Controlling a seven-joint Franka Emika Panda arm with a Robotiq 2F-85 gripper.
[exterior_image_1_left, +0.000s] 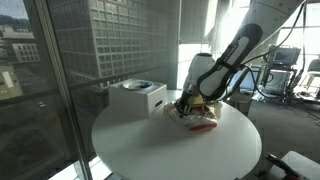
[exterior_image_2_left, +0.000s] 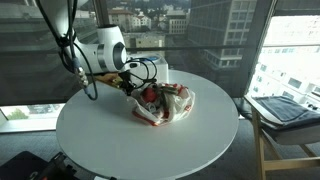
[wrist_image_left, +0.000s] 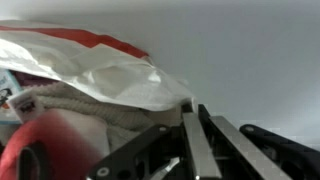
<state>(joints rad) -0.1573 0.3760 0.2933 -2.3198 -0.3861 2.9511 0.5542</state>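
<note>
A crumpled white plastic bag with red print (exterior_image_1_left: 203, 117) (exterior_image_2_left: 166, 105) lies on the round white table (exterior_image_1_left: 170, 148) (exterior_image_2_left: 150, 140), with red and pale items showing inside it. My gripper (exterior_image_1_left: 183, 107) (exterior_image_2_left: 133, 88) is down at the bag's side edge. In the wrist view the gripper (wrist_image_left: 192, 108) has its two fingers nearly closed, and the thin white edge of the bag (wrist_image_left: 110, 70) runs right into their tips. A red item (wrist_image_left: 50, 140) and a knitted pale item show inside the bag's mouth.
A white box (exterior_image_1_left: 137, 96) with a blue-marked top stands on the table next to the bag. Glass walls surround the table, with city buildings outside. A chair with a gray cushion (exterior_image_2_left: 280, 108) stands beside the table, and equipment (exterior_image_1_left: 285, 70) is in the background.
</note>
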